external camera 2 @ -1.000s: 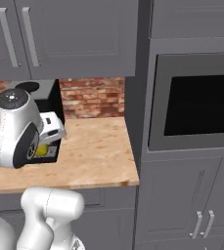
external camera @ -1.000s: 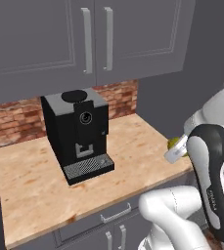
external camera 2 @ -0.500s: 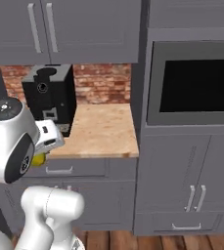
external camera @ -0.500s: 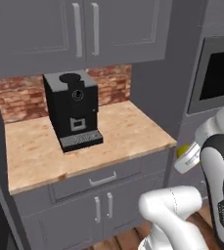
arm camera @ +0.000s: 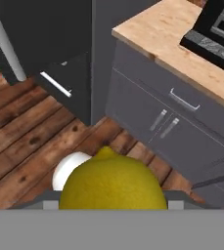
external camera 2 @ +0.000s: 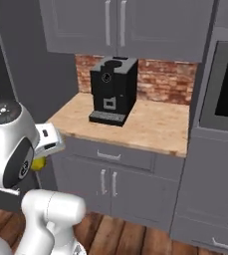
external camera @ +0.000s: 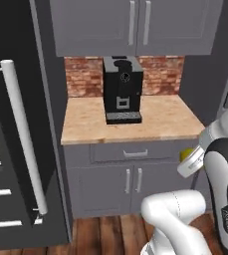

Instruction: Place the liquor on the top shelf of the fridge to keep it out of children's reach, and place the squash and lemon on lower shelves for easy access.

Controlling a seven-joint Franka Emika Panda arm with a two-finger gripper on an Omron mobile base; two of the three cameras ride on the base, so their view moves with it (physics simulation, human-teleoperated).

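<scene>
A: One item is in hand: the lemon point(arm camera: 112, 180) sits right up against the pincer point(arm camera: 112, 207), and a sliver of yellow peeks out by the wrist in both base views too. I judge the pincer to be clamped on it, jaws set wide around the fruit, though the fingertips themselves are hidden behind it.

B: Where does the fridge point(external camera: 21, 149) stand from there?

A: Ahead of the pincer and off to one side. In the hand view its dark door and the silvery handle point(arm camera: 3, 41) lie beyond the lemon toward the upper left, well apart from it. The counter point(arm camera: 182, 44) with the black coffee machine point(arm camera: 216, 29) lies beyond it toward the upper right.

B: So how far along is the task?

A: I judge it to be in the carrying stage for the lemon; it is not yet on a shelf. Very little of the fridge interior shows, so I cannot tell whether the liquor or the squash is already placed.

B: What is left, then?

A: At least reaching a lower shelf with the lemon and letting go there.
</scene>
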